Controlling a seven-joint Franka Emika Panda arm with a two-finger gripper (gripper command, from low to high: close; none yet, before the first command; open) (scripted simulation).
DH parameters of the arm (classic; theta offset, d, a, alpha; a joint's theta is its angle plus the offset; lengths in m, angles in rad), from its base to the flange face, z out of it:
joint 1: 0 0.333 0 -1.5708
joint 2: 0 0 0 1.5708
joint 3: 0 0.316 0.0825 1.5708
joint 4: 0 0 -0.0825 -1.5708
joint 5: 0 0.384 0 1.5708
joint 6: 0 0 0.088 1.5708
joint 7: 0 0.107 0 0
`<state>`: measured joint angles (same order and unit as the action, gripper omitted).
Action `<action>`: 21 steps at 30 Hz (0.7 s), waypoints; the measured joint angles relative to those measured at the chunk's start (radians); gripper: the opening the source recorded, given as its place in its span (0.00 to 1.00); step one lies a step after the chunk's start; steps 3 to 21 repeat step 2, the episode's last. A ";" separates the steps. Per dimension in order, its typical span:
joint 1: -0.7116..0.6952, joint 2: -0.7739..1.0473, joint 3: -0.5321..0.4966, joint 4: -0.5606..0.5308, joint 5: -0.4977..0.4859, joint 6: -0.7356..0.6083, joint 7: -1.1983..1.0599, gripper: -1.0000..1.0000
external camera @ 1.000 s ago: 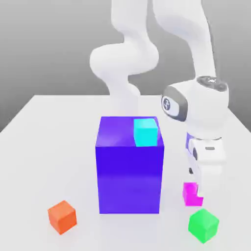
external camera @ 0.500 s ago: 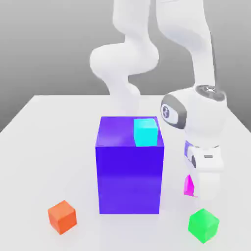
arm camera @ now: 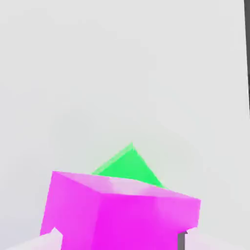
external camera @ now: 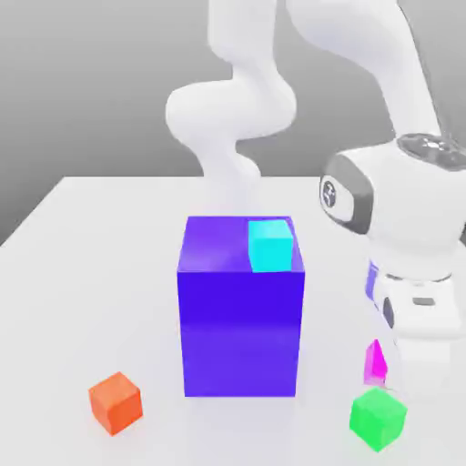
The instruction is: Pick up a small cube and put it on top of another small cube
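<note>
The small magenta cube (external camera: pixel 375 362) hangs just off the table, with my gripper (external camera: pixel 393 369) shut on it. Only a thin sliver of the cube shows beside the white hand in the exterior view. Right below and slightly in front of it sits the green cube (external camera: pixel 378 419). In the hand view the magenta cube (arm camera: pixel 117 215) is held between my two pale fingertips (arm camera: pixel 44 241), and a corner of the green cube (arm camera: pixel 129 166) peeks out from behind it on the white table.
A big purple-blue block (external camera: pixel 239 309) stands mid-table with a cyan cube (external camera: pixel 269 244) on its top, at the front corner toward the exterior view's right. An orange cube (external camera: pixel 115 402) lies at the front on the exterior view's left. The white table (external camera: pixel 82 273) extends around them.
The magenta cube has left the table in my grip. The hand carried it toward the exterior view's right and now holds it just over the green cube.
</note>
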<state>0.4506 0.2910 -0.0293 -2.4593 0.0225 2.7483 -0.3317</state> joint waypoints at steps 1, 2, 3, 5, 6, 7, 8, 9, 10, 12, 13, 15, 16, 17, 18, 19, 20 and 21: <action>0.000 0.000 0.000 0.000 0.000 0.000 0.000 1.00; 0.000 0.000 0.000 0.000 0.000 0.000 0.000 1.00; 0.000 0.000 0.000 0.000 0.000 0.000 0.000 1.00; 0.000 0.000 0.000 0.000 0.000 0.000 0.000 1.00; 0.000 0.000 0.000 0.000 0.000 0.000 0.000 1.00; 0.000 0.000 0.000 0.000 0.000 0.000 0.000 1.00; 0.000 0.000 0.000 0.000 0.000 0.000 0.000 1.00; 0.000 0.000 0.000 0.000 0.000 0.000 0.000 1.00; 0.000 0.000 0.000 0.000 0.000 0.000 0.000 1.00; 0.000 0.000 0.000 0.000 0.000 0.000 0.000 1.00; 0.000 0.000 0.000 0.000 0.000 0.000 0.000 1.00; 0.000 0.000 0.000 0.000 0.000 0.000 0.000 1.00; 0.000 0.000 0.000 0.000 0.000 0.000 0.000 1.00; 0.000 0.000 0.000 0.000 0.000 0.000 0.000 1.00; 0.000 0.000 0.000 0.000 0.000 0.000 0.000 1.00; 0.000 0.000 0.000 0.000 0.000 0.000 0.000 1.00; 0.000 0.000 0.000 0.000 0.000 0.000 0.000 1.00; 0.000 0.000 0.000 0.000 0.000 0.000 0.000 1.00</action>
